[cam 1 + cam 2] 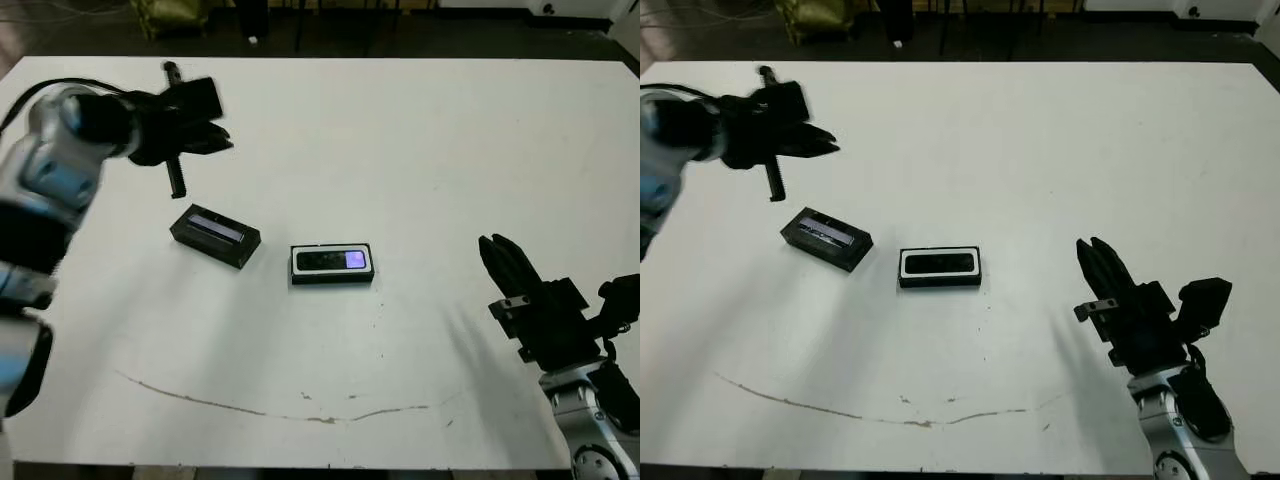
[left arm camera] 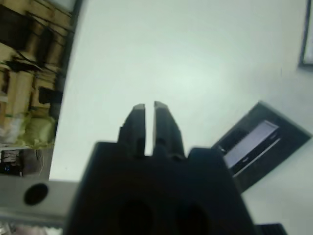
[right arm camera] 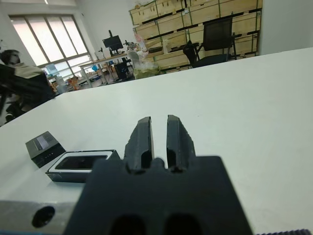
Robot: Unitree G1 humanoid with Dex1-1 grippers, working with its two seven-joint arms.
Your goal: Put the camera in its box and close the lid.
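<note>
Black camera (image 1: 332,261) is seated in the white-lined box (image 1: 298,277); the lid (image 1: 214,235) is set just beside. Both the left gripper (image 1: 212,140) and right gripper (image 1: 505,260) are held closed, empty.

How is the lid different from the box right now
The lid is a solid black block with a glossy grey strip on top; the box is an open tray with white lining, the camera inside. The lid lies angled, the box square. Both are black, similar in size, untouched on the table.
</note>
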